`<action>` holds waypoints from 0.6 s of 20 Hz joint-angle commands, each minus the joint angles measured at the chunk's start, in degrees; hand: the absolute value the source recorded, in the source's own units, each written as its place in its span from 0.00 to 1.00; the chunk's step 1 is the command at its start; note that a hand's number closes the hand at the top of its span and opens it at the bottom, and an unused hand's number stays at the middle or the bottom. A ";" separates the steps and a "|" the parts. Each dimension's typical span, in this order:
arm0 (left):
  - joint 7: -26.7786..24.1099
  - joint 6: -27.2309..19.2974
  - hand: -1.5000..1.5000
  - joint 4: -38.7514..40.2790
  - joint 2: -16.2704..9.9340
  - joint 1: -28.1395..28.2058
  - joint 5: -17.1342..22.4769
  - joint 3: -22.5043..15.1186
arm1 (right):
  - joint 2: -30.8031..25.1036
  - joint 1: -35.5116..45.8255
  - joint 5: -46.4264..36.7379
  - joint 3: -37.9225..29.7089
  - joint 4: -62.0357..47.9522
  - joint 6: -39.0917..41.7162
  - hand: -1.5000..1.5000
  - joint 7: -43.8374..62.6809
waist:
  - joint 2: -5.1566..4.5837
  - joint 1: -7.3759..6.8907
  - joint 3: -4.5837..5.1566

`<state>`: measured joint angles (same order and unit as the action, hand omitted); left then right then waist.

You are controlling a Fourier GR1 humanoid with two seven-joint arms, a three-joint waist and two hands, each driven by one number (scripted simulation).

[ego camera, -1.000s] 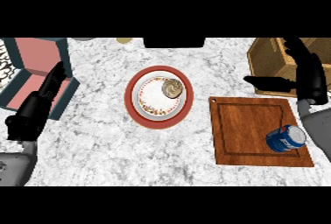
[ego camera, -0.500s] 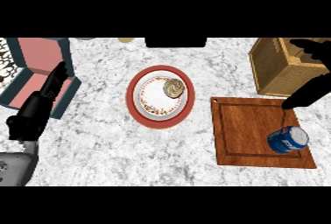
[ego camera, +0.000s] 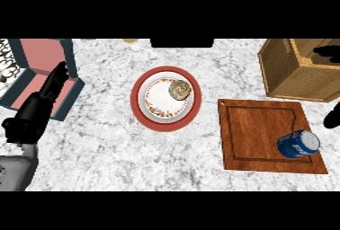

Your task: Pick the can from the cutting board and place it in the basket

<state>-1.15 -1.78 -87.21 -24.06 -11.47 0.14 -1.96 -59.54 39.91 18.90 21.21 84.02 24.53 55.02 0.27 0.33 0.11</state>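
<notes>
The blue can stands upright on the wooden cutting board, down at the board's four-o'clock corner, its pale lid end turned up. Nothing is touching it. The board rests flat on the marbled surface, at about four o'clock from the middle of the scene.

The wicker basket stands at two o'clock, just beyond the board's far edge, its open top showing. Of the right hand, only dark bits show at the right edge: one over the basket's inside at two o'clock, another beside the board at three o'clock. Whether its fingers are apart or together I cannot tell.

The left hand is over at nine o'clock, fingers straight and held together, pointing away toward twelve, holding nothing. It lies over the edge of a teal tray with a pink inside.

In the middle stands a red-rimmed plate with a white patterned center, and a small round brownish item rests on its one-o'clock part.
</notes>
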 commanded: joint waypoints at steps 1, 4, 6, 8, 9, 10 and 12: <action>-1.88 -0.72 0.50 0.50 1.60 0.86 -1.26 0.02 | -1.57 -0.64 1.51 -1.86 -2.62 7.55 0.00 3.02 | -0.27 -0.46 -0.07; 4.19 1.00 0.50 -4.49 0.44 -0.46 0.03 0.67 | -0.12 -6.46 -2.27 -0.96 0.56 4.36 0.00 0.36 | -0.15 -0.23 -0.12; -0.48 -0.15 0.50 -0.15 2.47 -0.43 -2.58 0.12 | 3.97 -3.48 -4.19 -1.01 -1.66 4.76 0.00 2.49 | -0.35 -0.58 -0.08; 0.60 -0.44 0.50 -0.43 3.16 -0.42 -3.28 -0.68 | 2.86 -7.46 -5.19 0.24 0.45 5.20 0.00 0.77 | -0.28 -0.19 -0.09; -1.07 0.14 0.50 -1.40 2.11 1.40 -2.24 0.78 | 2.58 -9.51 -5.31 1.59 0.25 5.82 0.00 -0.07 | -0.25 -0.30 -0.09; 2.84 1.05 0.50 -1.99 2.13 -1.50 -1.48 0.91 | 3.14 -8.46 -5.76 0.35 -1.62 6.78 0.00 -0.13 | -0.28 -0.41 -0.10; 3.09 -0.13 0.50 -3.25 3.40 -0.34 -3.52 -0.81 | 5.31 -8.64 -6.76 1.24 -4.40 7.14 0.00 -0.63 | -0.31 -0.74 -0.11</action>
<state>-0.32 -1.38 -88.61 -21.70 -11.41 -2.11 -1.85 -56.40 32.44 14.05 21.80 82.27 28.54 52.32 -0.01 -0.13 0.03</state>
